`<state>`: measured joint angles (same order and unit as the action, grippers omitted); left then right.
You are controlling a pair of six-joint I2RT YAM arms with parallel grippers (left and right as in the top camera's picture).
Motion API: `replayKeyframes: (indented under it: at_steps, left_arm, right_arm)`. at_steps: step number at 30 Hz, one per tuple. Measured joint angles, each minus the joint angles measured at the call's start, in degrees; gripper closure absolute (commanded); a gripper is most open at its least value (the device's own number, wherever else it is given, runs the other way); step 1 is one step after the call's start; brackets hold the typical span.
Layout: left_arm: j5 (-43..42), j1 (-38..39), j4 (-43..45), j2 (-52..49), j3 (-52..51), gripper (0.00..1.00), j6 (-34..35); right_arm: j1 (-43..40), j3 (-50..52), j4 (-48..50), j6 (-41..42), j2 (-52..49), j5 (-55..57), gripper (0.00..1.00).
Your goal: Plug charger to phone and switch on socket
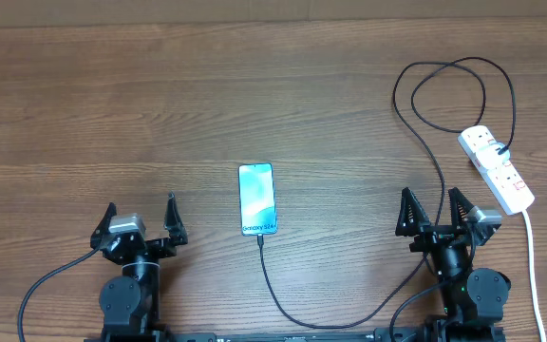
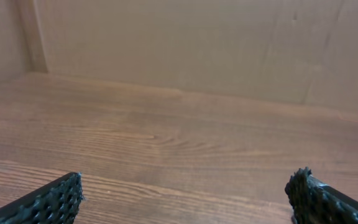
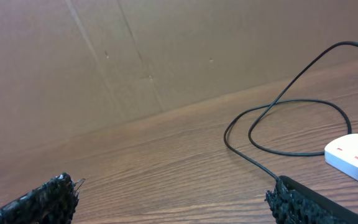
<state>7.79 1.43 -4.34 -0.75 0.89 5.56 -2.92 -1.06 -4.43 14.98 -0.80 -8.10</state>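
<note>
From above, the phone (image 1: 256,199) lies flat in the middle of the table (image 1: 112,95). Its screen faces up and glows light blue. The charger (image 1: 266,275) is a thin black wire. One end meets the phone's edge at 6 o'clock. It may be plugged in already, but that spot is too small to be sure. The wire runs round to 4 o'clock, climbs past the right gripper (image 1: 430,196), loops at 1 o'clock and ends at a white plug on the socket (image 1: 498,169). The socket sits at 2 o'clock from the phone. Its thick white cord (image 1: 532,256) goes down toward 5 o'clock. I cannot tell if its switch is on.

The left gripper (image 1: 141,205) sits at 8 o'clock, well apart from the phone. Both grippers have their fingers spread wide and hold nothing. I think they sit raised and back so the phone and socket are easy to see and reach. The right one is nearer the socket, so it looks best placed to press the switch.

The left wrist view shows only bare wood, a brown wall (image 2: 197,43) and two fingertips (image 2: 55,202) far apart. The right wrist view shows the wire loops and one white corner of the socket at 3 o'clock. Only the top view shows the phone.
</note>
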Motion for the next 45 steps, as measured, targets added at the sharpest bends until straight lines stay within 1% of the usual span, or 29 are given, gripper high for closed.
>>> replayKeyframes:
  at_steps: [5,12,45]
  left_arm:
    - [-3.32,-1.51,-0.33,0.00,-0.07,0.01,-2.89]
    - [-5.05,-1.55,-0.35,0.00,-0.13,0.00,-4.28]
    - [-5.68,-1.55,-0.33,0.00,-0.17,0.00,-4.50]
  right_arm:
    - [0.02,0.00,-0.02,0.02,0.00,0.00,0.00]
    - [0.00,0.00,0.00,0.00,0.00,0.00,0.00]
    - [0.02,0.00,0.00,0.00,0.00,0.02,0.00]
